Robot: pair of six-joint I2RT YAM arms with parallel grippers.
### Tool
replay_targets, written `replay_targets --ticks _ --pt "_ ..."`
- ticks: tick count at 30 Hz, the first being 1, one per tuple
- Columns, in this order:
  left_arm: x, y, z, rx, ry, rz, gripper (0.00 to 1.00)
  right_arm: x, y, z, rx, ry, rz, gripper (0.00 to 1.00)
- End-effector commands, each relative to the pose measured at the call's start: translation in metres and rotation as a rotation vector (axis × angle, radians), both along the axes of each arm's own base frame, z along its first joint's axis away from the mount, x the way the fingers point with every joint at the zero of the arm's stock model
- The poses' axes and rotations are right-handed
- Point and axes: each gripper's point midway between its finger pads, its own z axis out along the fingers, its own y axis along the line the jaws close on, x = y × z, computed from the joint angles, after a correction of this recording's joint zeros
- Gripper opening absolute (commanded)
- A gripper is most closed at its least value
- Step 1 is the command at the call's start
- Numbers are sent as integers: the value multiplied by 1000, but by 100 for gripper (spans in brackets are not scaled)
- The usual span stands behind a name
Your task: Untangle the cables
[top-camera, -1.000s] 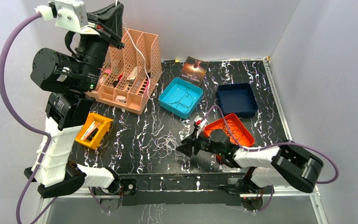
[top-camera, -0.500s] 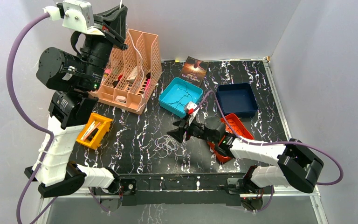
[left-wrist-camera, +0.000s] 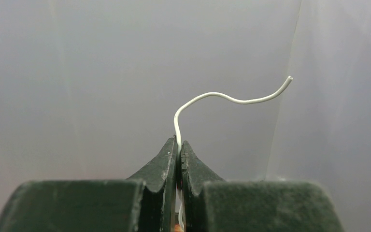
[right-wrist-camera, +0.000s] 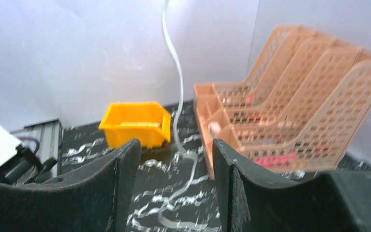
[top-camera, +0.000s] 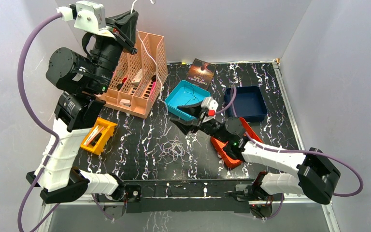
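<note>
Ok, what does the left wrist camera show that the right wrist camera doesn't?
Only the left wrist view: the left gripper shut on a white cable, whose free end curls up to the right. Only the right wrist view: the right gripper, open, a yellow bin, a peach mesh organizer and the black marbled table, with the cable hanging down to the tabletop. Both share the white cable and the pale grey wall behind.

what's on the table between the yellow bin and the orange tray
A loose tangle of thin cables lies there, clearest in the top view.
</note>
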Motion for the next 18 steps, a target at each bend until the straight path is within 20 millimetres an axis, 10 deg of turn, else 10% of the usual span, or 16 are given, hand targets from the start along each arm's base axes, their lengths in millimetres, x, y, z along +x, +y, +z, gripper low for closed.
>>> replay_targets --ticks 1,18 --pt "-11 7 11 -37 -28 -16 0 -5 -10 93 166 -272 -39 65" --pt "-9 2 8 -37 -17 -33 0 4 29 107 90 -409 23 64"
